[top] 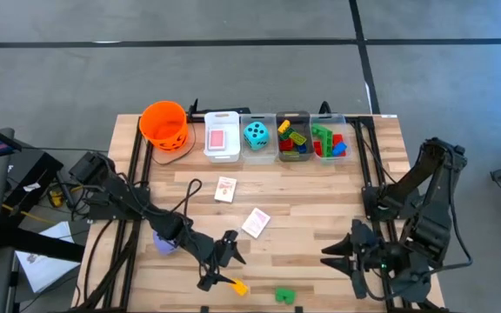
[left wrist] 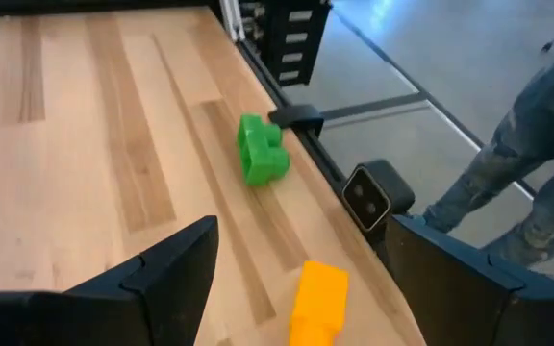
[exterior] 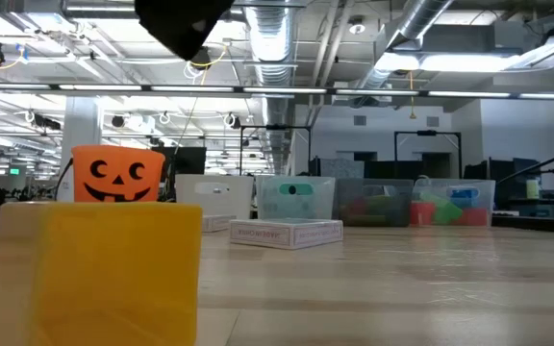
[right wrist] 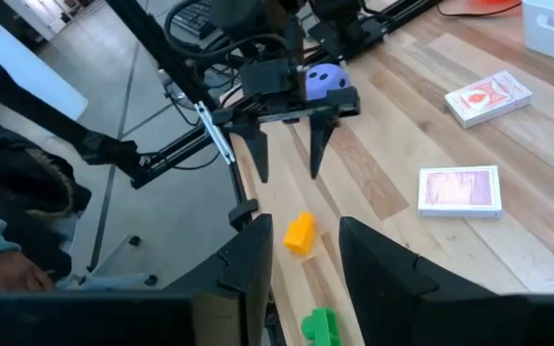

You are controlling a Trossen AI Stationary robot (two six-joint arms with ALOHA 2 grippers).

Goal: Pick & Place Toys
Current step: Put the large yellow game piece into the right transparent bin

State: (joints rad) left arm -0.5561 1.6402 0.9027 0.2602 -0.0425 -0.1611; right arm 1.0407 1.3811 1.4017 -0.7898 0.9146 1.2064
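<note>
A yellow-orange brick [top: 239, 287] lies near the table's front edge, with a green brick [top: 285, 296] to its right. My left gripper [top: 220, 261] hangs open just above and behind the yellow-orange brick [left wrist: 317, 303], touching nothing. The right wrist view shows its fingers [right wrist: 287, 144] pointing down over the brick [right wrist: 299, 234]. A purple die [top: 165, 243] sits under the left arm. Two pink-backed card packs [top: 225, 189] [top: 256, 222] lie mid-table. My right gripper [top: 355, 256] hovers at the near right, its fingers a little apart, with nothing between them.
Along the far edge stand an orange pumpkin bucket [top: 164, 124], a white bin [top: 222, 137] holding a card pack, a clear bin with a teal die [top: 256, 135] and two clear bins of bricks [top: 293, 139] [top: 329, 141]. A person's legs [left wrist: 537, 144] show beyond the near edge.
</note>
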